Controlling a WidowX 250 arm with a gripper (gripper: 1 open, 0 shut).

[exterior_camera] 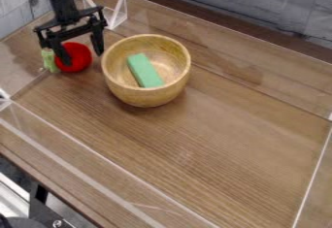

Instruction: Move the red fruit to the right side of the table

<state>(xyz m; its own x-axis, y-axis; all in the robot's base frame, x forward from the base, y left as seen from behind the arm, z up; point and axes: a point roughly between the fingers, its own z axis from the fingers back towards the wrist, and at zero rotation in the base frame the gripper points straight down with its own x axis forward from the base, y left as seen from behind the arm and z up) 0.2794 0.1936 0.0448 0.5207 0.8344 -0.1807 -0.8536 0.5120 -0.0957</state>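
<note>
The red fruit (74, 57) is sitting at the far left of the worktop (208, 145), close to the clear wall there and just beside the wooden bowl (147, 70), which is holding a flat green block (143, 72). The gripper (72, 46) is hanging right over the fruit, pointing steeply down, its fingers (50, 49) standing wide and straddling the fruit on both sides; whether they are touching it cannot be told, and nothing is being held.

The fruit is looking like a small toy piece, so it is probably light and soft, not fragile. Its round, smooth skin is likely making it slippery and prone to rolling or squirting out if pinched off-centre. The safest hold is probably across its widest part, both fingers meeting it level, clear of the green leafy end on its left. The bowl's nearness is leaving little room on that side.
</note>
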